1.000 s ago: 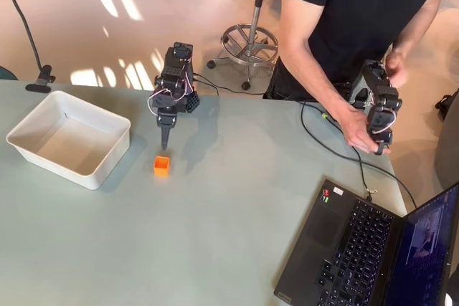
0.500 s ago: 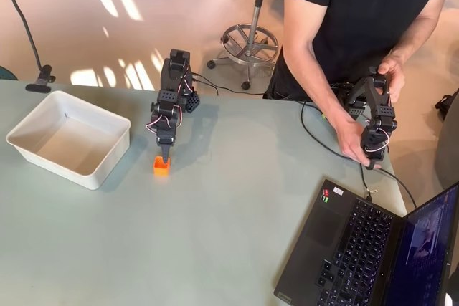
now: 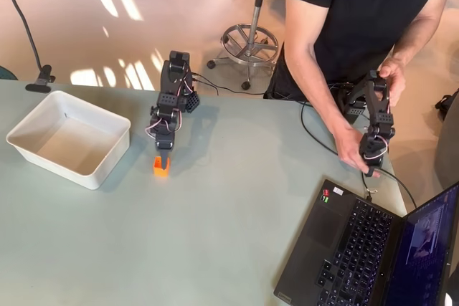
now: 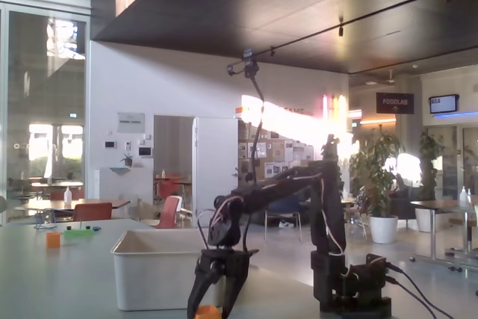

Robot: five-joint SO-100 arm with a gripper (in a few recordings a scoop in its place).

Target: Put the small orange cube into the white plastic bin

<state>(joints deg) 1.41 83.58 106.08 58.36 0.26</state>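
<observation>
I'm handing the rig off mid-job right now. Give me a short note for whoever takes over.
Gripper: open, fingers down on either side of the small orange cube, not yet closed on it.
Cube: on the table, to the right of the white plastic bin in the overhead view.
Bin: holds nothing.
Done: approach and lowering.
Left: close, lift, carry over the bin, release.

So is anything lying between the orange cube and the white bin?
No: in the overhead view, bare table separates the small orange cube from the white plastic bin.
</observation>
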